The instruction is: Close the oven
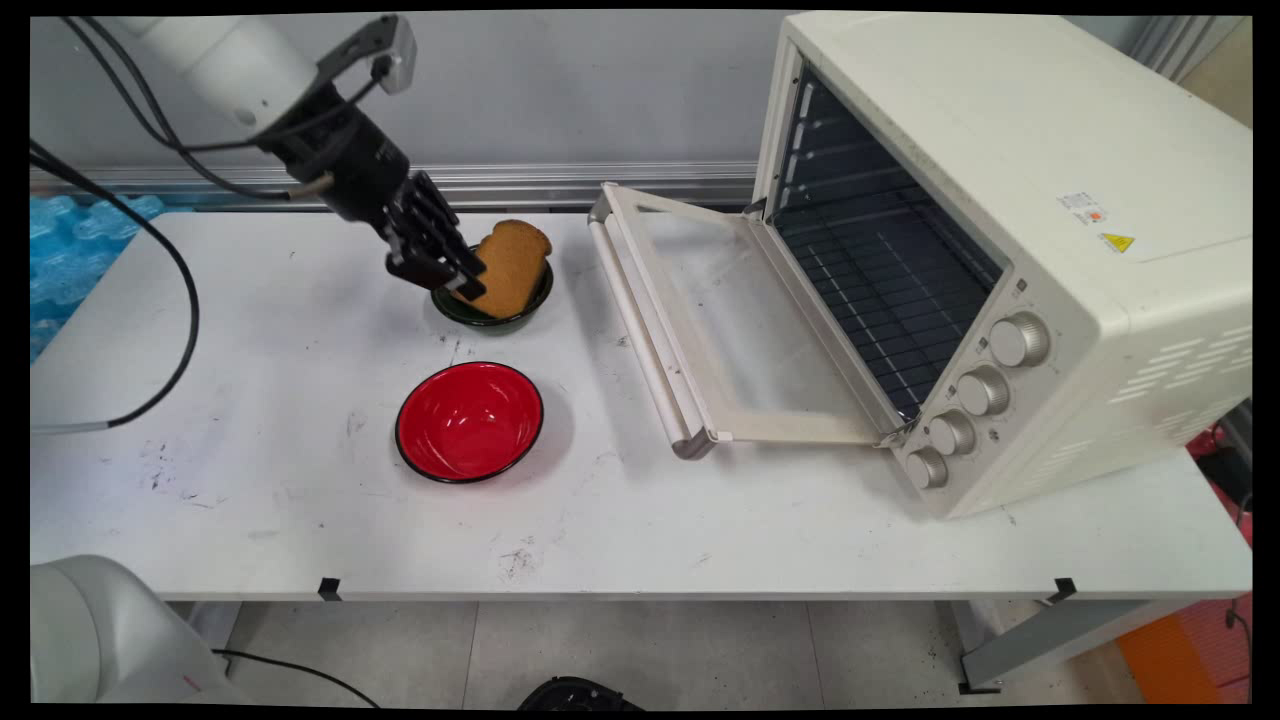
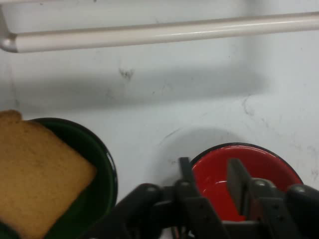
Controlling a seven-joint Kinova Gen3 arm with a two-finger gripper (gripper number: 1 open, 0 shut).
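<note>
Toast (image 1: 512, 265): brown slice, propped at a tilt in the green bowl, upper edge leaning past the rim toward the wall; seen in hand view (image 2: 37, 174) filling most of the bowl.
Green bowl (image 1: 520, 315): dark, small, on the table's far side, left of the oven door; glossy rim plain in hand view (image 2: 102, 159).
Gripper (image 1: 455, 280): black, two-fingered, angled down from upper left, tips at the bowl's left rim, just beside the toast's left edge; contact with the toast not clear.
Fingers (image 2: 185, 172): a modest gap between them in hand view, nothing in that gap, the red bowl visible beyond.
Red bowl (image 1: 469, 421): red inside, black rim, upright, nearer the front edge than the green bowl and apart from it; nothing inside; also in hand view (image 2: 259, 162).
Toaster oven (image 1: 1050, 220): cream, on the table's right side, four knobs down its front panel, wire rack inside.
Oven door (image 1: 700, 330): swung down flat, glass pane, handle bar (image 2: 159, 34) toward the bowls.
Table (image 1: 250, 480): white, scuffed with dark marks.
Cables (image 1: 175, 290): black, hanging from the arm over the table's left part.
</note>
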